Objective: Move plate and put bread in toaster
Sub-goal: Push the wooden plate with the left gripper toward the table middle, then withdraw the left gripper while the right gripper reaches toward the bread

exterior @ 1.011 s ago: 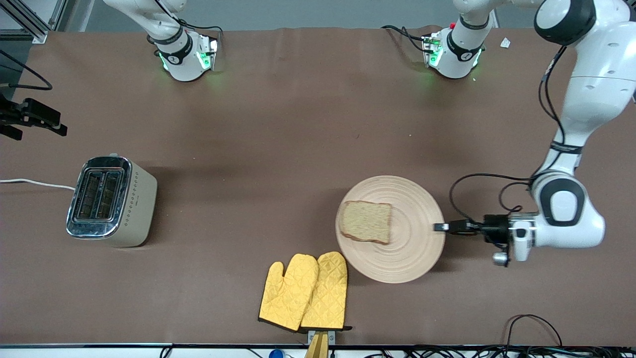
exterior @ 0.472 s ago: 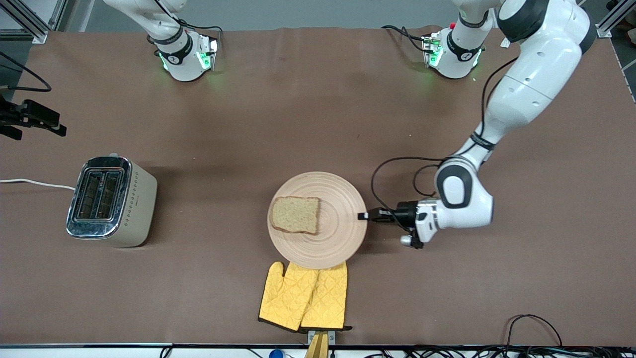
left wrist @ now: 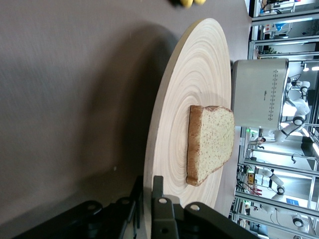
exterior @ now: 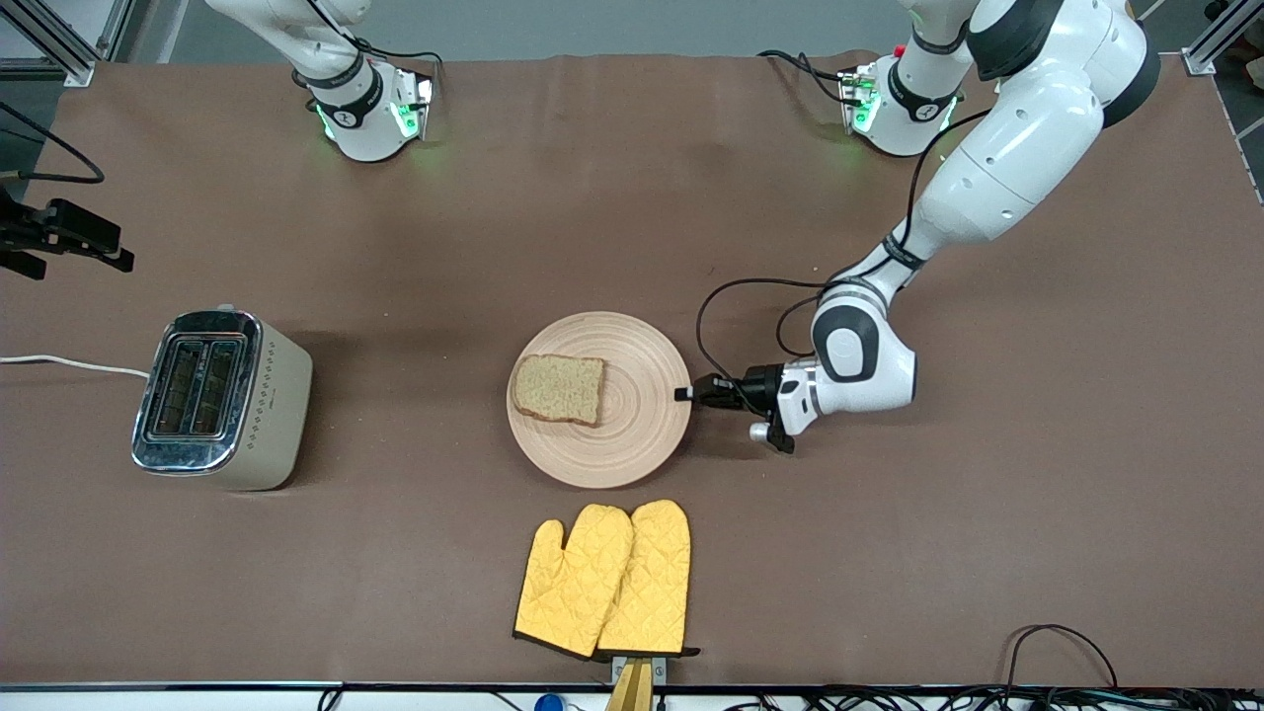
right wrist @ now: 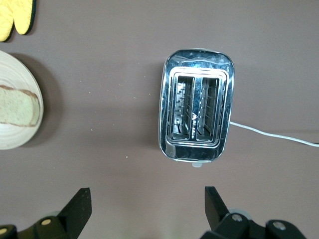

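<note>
Left gripper (exterior: 685,394), jaws pinching the plate (exterior: 632,434) rim, has carried it and bread (exterior: 560,388) toward the toaster (exterior: 222,400), off the mitts (exterior: 604,580)

The left gripper (left wrist: 147,211) is clamped on the rim of the plate (left wrist: 199,79), one black finger (left wrist: 160,219) over the grooved top face and the other beneath. The bread (left wrist: 212,142) lies flat on the plate, on the side away from the gripped edge. The toaster (left wrist: 259,92) stands past the plate, its dotted side showing
</note>
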### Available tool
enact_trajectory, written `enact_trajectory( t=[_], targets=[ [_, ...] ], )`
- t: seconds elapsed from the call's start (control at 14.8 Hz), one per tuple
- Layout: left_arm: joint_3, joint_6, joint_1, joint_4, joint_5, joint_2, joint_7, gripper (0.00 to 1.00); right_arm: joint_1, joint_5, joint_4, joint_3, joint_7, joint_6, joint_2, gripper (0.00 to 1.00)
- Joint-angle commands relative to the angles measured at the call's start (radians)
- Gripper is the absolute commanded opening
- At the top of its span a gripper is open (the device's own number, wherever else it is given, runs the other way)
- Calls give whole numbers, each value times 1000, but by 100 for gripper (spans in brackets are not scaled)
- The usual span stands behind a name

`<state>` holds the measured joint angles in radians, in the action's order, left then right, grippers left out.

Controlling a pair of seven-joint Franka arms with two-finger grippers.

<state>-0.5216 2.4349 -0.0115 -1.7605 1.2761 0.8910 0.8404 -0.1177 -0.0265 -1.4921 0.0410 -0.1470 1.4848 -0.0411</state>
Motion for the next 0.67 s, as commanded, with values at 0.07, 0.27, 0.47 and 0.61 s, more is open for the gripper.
enact_trajectory(
  t=[0.07,0.27,0.47,0.61],
  targets=[
    [-18,21,15,-45,86,-29,31,48,0,-15,-27,5,1,15,21,100],
    [-18,148,24,-31,135,-56,-65,100,15,-15,-20,7,3,38,21,100],
    [0,154,67,-7,121,-147,-249,100,29,-15,-22,5,6,55,21,100],
    [56,162,74,-7,118,-229,-389,100,29,-27,-45,7,15,52,20,100]
  ],
)
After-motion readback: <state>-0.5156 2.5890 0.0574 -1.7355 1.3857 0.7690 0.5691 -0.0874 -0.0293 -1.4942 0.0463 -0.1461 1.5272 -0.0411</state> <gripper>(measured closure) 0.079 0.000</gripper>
